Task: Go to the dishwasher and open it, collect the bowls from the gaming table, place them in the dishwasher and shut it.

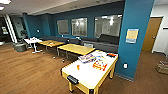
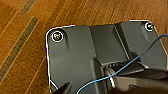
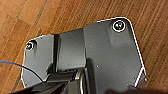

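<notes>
Head camera high, overlooking room; wrist cameras face down, near wood floor.

In the left wrist view the robot's body is a wide dark grey plate with rounded, pale-edged corners and a round silvery fitting at each visible corner. A thin blue cable curves across it. The right wrist view shows the same kind of plate, with a jointed dark bar.
</notes>
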